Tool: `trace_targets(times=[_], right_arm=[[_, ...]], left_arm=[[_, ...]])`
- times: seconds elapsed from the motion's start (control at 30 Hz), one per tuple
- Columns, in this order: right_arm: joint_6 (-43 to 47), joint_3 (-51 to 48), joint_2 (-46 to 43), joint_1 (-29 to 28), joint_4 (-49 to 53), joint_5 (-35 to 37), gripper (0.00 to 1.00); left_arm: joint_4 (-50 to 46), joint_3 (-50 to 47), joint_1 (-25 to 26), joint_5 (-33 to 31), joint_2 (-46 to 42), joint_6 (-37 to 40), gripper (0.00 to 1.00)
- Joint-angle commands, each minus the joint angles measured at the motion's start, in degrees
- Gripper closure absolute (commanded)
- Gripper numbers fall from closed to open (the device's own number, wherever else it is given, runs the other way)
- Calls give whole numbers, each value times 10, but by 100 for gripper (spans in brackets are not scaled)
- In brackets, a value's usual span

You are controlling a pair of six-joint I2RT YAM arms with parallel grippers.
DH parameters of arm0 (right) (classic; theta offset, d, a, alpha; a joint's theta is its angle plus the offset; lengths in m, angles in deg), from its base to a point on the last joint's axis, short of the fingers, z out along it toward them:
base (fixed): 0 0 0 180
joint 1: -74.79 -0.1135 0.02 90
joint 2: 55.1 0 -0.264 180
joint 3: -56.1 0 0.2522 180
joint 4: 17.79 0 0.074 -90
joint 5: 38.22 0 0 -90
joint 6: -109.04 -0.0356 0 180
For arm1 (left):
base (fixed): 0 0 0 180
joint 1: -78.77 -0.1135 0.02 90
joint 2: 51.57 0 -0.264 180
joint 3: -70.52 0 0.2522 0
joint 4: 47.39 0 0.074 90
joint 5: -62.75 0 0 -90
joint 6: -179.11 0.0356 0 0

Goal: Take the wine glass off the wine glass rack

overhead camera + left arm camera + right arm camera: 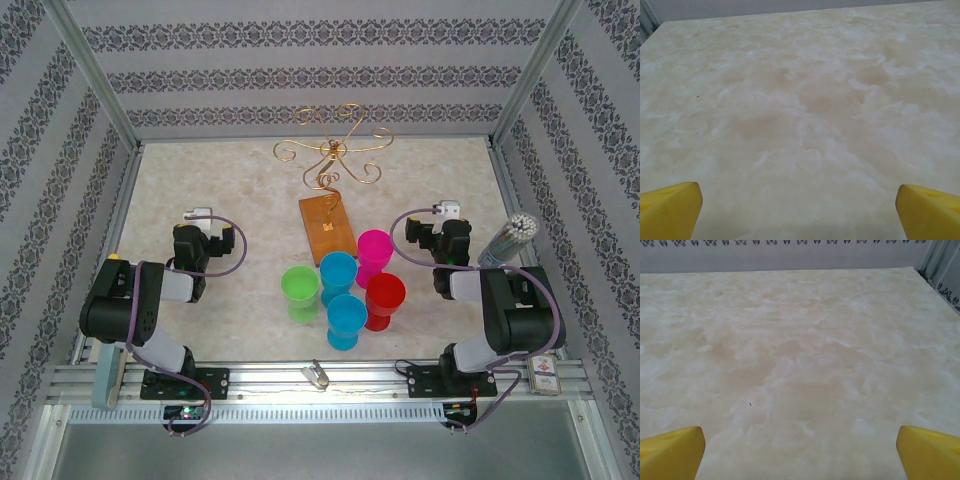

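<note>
The wine glass rack (335,150) stands at the middle back, its gold wire arms curling above an orange-brown wooden base (326,227); I see nothing hanging on the arms. Several coloured plastic wine glasses stand on the table at the base's near end: green (300,290), blue (338,272), pink (374,250), red (385,298) and a second blue (346,320). My left gripper (200,228) rests low at the left, open, its yellow fingertips (670,210) wide apart over bare table. My right gripper (446,228) rests at the right, open too, yellow fingertips (930,452) far apart.
A grey tube of white sticks (508,240) leans by the right arm. A small box (545,372), a clip (318,375) and a pale block (105,375) lie on the front rail. Patterned walls and metal posts close the marbled table (230,190) on three sides.
</note>
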Motion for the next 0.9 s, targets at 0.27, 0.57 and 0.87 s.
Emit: trace_targets(times=[0.27, 0.57, 0.87], right_arm=[[11, 1, -2, -1, -28, -11, 2], [12, 1, -2, 0, -28, -11, 2], [12, 1, -2, 0, -27, -12, 2]], left_arm=[[39, -1, -6, 10, 1, -4, 0], [40, -2, -5, 17, 0, 0, 0], [41, -2, -5, 17, 1, 0, 0]])
